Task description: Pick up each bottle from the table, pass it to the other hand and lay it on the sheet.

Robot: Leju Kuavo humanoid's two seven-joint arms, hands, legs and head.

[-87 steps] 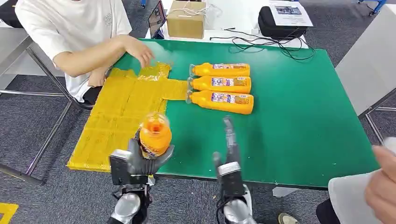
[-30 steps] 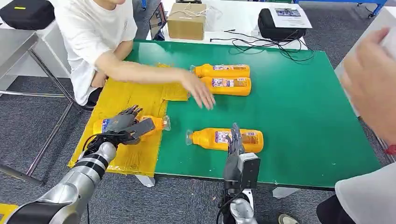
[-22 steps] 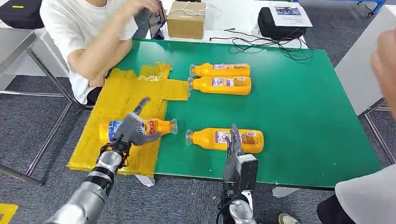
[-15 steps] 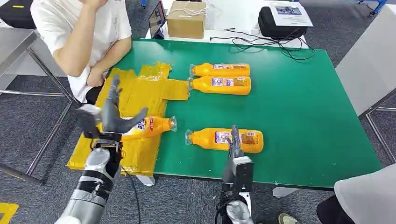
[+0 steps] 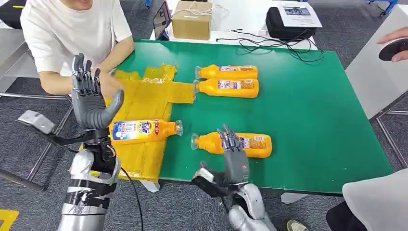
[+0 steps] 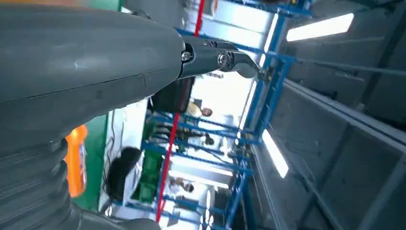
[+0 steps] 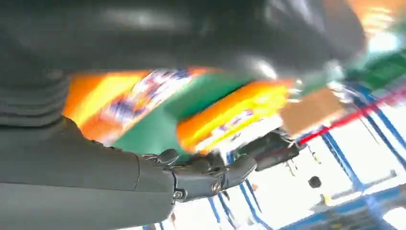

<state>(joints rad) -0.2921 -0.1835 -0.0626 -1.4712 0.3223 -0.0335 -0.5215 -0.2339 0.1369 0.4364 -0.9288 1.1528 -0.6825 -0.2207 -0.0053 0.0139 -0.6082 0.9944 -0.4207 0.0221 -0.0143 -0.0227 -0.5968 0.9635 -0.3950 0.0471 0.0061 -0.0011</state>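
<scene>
The left hand is sticking straight up over the near-left part of the table, palm turned in, fingers apart and holding nothing. Just right of it, a bottle is lying on its side on the yellow sheet, cap poking off the sheet's right edge toward the green table. The hand's palm is covering the butt end of that bottle, so that end is hard to make out.

The right hand is reaching in from the near edge with its fingers spread, hanging over the near bottle — can't tell from the head view if it's actually touching it. It's blocking the middle of the label. In the right wrist view everything is motion-smeared; orange blobs and green table, nothing crisp.

Two more bottles are lying side by side farther back, caps pointing left at the sheet.

A person in a white shirt is sitting at the far left, partly cut off at the top — their hand is half hidden behind the robot's raised fingers.
</scene>
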